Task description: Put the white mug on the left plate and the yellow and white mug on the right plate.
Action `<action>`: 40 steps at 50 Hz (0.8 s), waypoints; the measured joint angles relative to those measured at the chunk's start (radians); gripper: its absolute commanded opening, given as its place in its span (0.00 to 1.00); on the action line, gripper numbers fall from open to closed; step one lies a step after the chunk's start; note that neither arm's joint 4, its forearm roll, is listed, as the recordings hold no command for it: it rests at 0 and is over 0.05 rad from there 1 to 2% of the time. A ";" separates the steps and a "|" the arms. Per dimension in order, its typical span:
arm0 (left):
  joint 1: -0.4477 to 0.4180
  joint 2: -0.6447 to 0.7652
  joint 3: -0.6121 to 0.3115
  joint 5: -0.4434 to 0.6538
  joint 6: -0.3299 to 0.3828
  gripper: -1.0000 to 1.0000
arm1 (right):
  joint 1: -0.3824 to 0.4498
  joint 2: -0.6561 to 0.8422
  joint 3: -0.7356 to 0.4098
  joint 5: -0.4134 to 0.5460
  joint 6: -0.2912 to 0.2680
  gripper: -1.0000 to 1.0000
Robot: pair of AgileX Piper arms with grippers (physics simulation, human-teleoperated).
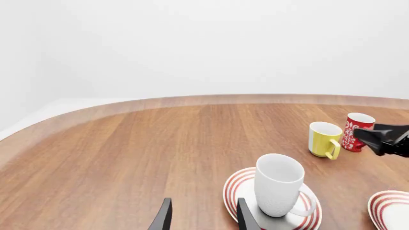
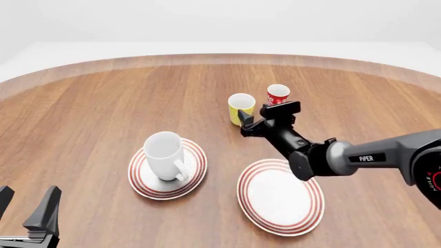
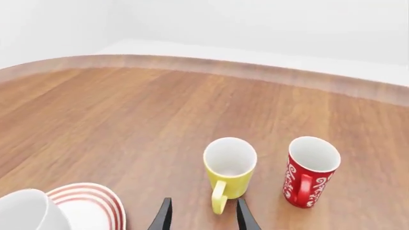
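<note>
The white mug [image 2: 165, 154] stands upright on the left plate [image 2: 141, 178], its handle toward the near right. The right plate [image 2: 280, 196] is bare. Farther back, the yellow and white mug [image 2: 241, 108] stands on the table beside a red mug [image 2: 278, 94]. My right gripper [image 2: 262, 118] is open just in front of the yellow and white mug [image 3: 229, 167], whose handle points into the gap between the fingers. My left gripper [image 2: 26, 202] is open at the near left, away from the white mug [image 1: 279, 184] and holding nothing.
The red patterned mug [image 3: 311, 170] stands close to the right of the yellow one. The rectangular wooden table [image 2: 103, 103] stretches wide to the left and back, its straight edge [image 1: 191, 101] far off. The right arm reaches over the table above the right plate's far side.
</note>
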 measured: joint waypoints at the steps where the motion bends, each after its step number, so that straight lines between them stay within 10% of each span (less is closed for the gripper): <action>1: 0.000 0.000 0.000 0.000 0.000 1.00 | -0.001 0.003 -0.004 0.002 0.001 1.00; 40: 0.000 0.000 0.000 0.000 0.000 1.00 | -0.032 0.159 -0.155 0.036 0.022 1.00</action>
